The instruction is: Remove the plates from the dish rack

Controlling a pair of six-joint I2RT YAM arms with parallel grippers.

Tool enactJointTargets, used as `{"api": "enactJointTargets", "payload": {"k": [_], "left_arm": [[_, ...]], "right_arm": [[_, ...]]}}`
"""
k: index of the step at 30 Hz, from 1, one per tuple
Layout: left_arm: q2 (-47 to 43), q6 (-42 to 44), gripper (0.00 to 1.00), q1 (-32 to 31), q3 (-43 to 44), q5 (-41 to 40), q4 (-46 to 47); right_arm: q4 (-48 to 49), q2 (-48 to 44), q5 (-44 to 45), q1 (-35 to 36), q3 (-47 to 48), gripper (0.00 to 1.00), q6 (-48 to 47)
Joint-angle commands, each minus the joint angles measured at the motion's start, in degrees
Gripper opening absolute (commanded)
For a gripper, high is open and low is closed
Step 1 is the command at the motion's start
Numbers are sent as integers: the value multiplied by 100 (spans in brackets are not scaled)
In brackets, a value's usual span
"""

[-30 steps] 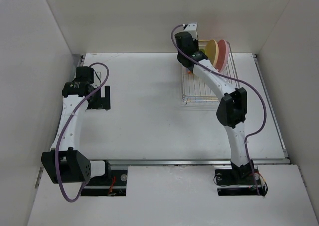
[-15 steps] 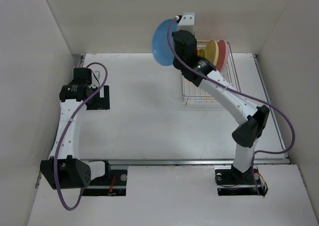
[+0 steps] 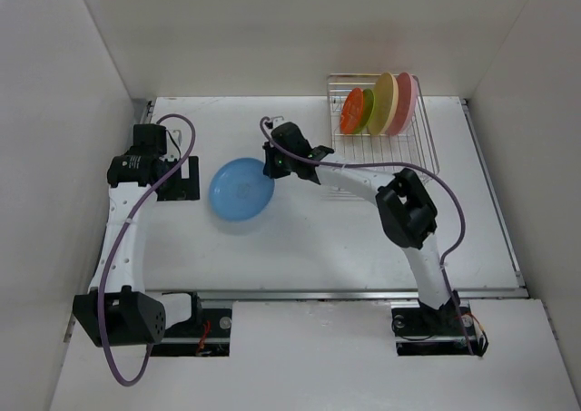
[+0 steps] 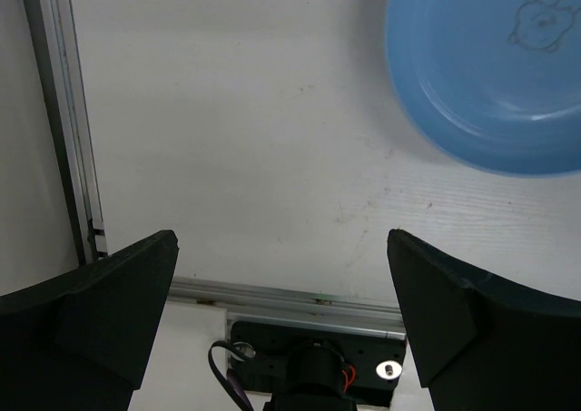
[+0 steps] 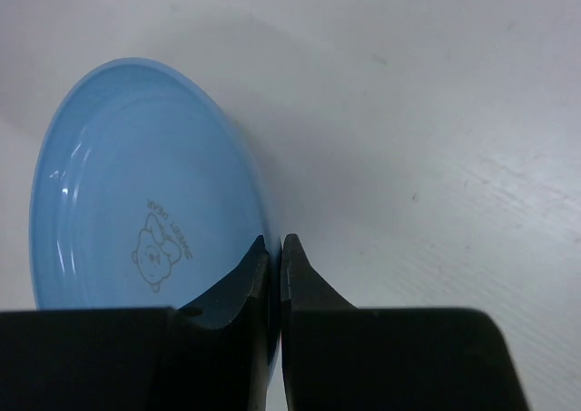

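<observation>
Though unclear overhead, right hand (image 5: 275, 242) pinches blue plate (image 5: 127, 180).

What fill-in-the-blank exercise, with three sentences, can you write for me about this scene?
1. The right tool grips the blue plate by its ____.
2. The dish rack holds ____ plates standing on edge.
3. The left tool is ____ and holds nothing.

Missing words: rim; four; open
</observation>
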Motion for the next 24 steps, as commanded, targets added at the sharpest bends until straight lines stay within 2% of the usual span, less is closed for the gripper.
{"api": "enactJointTargets", "payload": {"k": [1,5,6,8,11,16,17,18,19,24], "left_arm": [[-164,45,100,31,220,15,-77],[-164,45,100,31,220,15,-77],[-164,45,100,31,220,15,-77],[-164,45,100,31,220,15,-77],[-164,45,100,31,220,15,-130],[-164,45,100,31,220,15,-130],[-164,45,100,31,220,15,-130],[-164,45,100,31,220,15,-130],[-164,45,100,31,220,15,-130],[-164,45,100,31,220,15,-130]], "right_arm": [[506,-4,-570,-37,119,0,469],[454,119,-394,-98,-83,0,662],[454,119,-394,-99,-84,3,662],[454,251,-455,-169,-84,9,662],[296,330,-455,-221,-31,24,662],[94,330,-271,-222,-31,32,662],[-2,278,-271,-222,47,39,601],[-116,277,-210,-274,153,42,601],[-300,147,-157,-275,154,42,549],[-618,-837,746,-590,206,63,495]]}}
